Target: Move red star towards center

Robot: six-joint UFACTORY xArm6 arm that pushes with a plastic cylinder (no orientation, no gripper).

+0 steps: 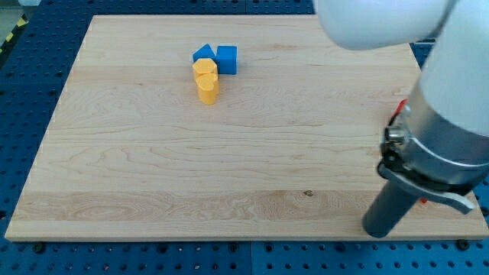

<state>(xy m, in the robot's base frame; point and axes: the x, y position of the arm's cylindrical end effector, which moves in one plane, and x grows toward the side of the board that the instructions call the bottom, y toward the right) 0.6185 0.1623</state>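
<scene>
Wood-grain board [153, 168] holds smooth blue blocks [218, 57], yellow blocks [206, 80]; my tip [380, 229] well apart.

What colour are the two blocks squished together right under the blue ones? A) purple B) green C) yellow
C: the two yellow blocks sit touching each other just below the blue blocks, near the view's top of the board.

Red star [399, 109] at the view's right edge

Only a sliver of red shows (its shape cannot be made out), lying on the board's right side, mostly hidden behind the arm's body.
</scene>
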